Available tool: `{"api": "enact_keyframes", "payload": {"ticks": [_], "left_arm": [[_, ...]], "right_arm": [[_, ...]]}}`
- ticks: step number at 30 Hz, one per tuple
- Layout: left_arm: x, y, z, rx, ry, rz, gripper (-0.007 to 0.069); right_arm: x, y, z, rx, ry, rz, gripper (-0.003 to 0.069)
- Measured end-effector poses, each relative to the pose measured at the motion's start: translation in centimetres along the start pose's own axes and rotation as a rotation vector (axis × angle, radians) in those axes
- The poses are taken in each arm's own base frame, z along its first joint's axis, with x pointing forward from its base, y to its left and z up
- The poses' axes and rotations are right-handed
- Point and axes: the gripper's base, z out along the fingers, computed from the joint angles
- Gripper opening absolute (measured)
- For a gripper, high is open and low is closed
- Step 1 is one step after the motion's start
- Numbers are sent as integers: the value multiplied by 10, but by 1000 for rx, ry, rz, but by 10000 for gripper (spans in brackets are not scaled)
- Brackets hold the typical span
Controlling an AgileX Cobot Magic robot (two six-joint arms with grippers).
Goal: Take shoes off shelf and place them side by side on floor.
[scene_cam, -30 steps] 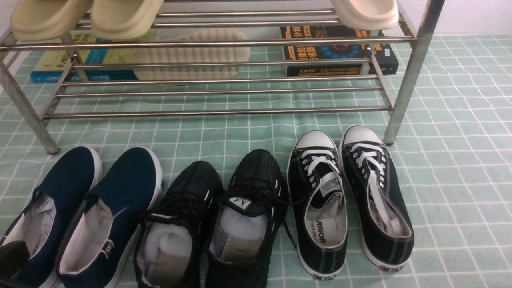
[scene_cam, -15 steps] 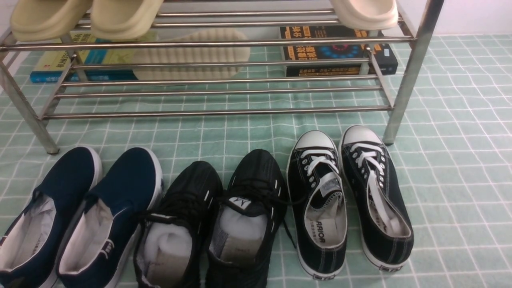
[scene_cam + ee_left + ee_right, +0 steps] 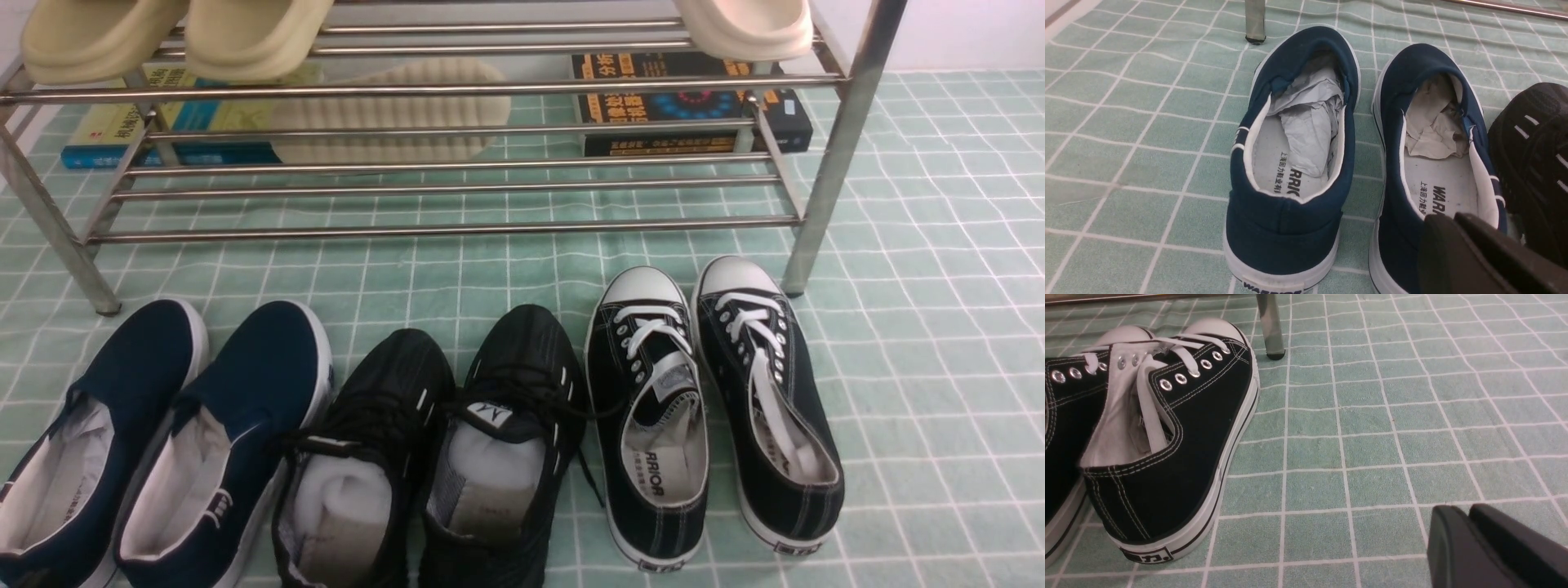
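Black shoes [image 3: 433,449] sit paired on floor [image 3: 939,327]; left fingers [image 3: 1478,253] just beside.

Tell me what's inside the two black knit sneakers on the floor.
Each of the black knit sneakers holds white paper stuffing, filling the opening, with a greyish card or insole showing at the heel. The toe interior is covered, so unseen.

Matte black left tool [image 3: 1486,257] and right tool [image 3: 1490,549], smooth rounded paired fingers, plain and unmarked.

A home entryway, by the look: a low silver metal-tube shoe shelf [image 3: 457,224], rows of shoes on pale green checked cloth [image 3: 939,327], cream slippers [image 3: 245,33] stored above.
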Motion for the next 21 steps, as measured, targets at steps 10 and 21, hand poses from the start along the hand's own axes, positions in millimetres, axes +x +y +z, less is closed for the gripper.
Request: {"api": "enact_keyframes", "payload": {"ticks": [10,21], "left_arm": [[0,0,0,0,0,0,52],[0,0,0,0,0,0,65]], "right_arm": [[0,0,0,0,0,0,84],[0,0,0,0,0,0,92]]}}
